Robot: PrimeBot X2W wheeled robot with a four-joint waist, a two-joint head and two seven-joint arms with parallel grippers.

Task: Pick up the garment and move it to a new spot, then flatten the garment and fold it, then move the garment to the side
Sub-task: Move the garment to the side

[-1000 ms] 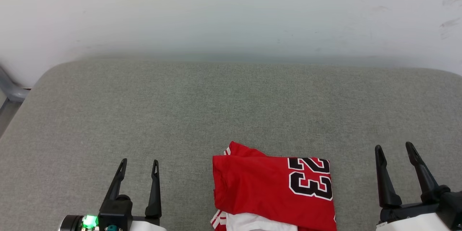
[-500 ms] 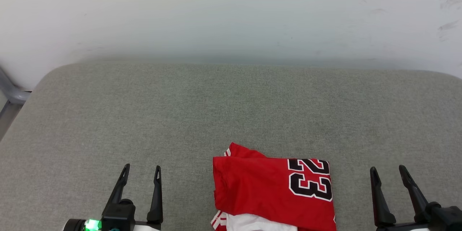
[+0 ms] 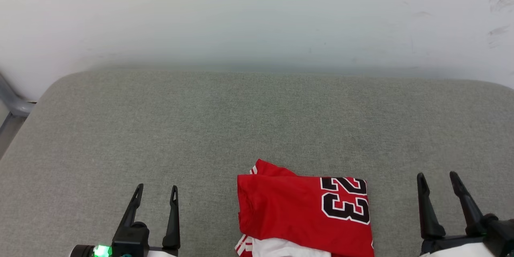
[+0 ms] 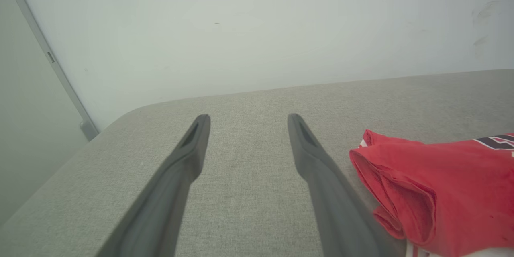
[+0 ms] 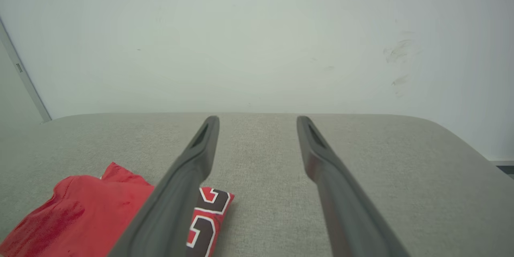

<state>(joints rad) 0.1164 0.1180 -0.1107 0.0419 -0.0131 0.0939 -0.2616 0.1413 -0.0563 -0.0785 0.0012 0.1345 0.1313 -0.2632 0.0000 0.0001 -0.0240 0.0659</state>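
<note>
Jaws on both arms stand wide apart and hold nothing. Locate the left gripper (image 3: 156, 188) at the near left of the head view. Its two long dark fingers point toward the far side, with bare fabric showing between them. Locate the right gripper (image 3: 437, 176) at the near right, set the same way and likewise empty. Note the small green indicator light (image 3: 100, 250) glowing on the left wrist at the near edge.

Find the red jersey garment (image 3: 297, 213) folded into a compact, roughly rectangular stack on the grey-green woven padded surface (image 3: 257, 120). It lies at the near edge, slightly right of centre, between the two grippers and apart from each. Its near end runs out of the head view. Observe the black, white-outlined "23" at the stack's far right corner, turned sideways. White sleeve fabric with red-and-white striped trim shows from under the stack at its near left. A red corner with striped trim juts out at the far left of the stack.

In the left wrist view, expect the garment's rounded fold edge just to the right of the right-hand finger. In the right wrist view, the left-hand finger crosses in front of the numbered corner.

Beyond the padded surface stands a pale, faintly scuffed wall (image 3: 257, 16). A grey metal rail (image 3: 10, 102) runs at the far left.
</note>
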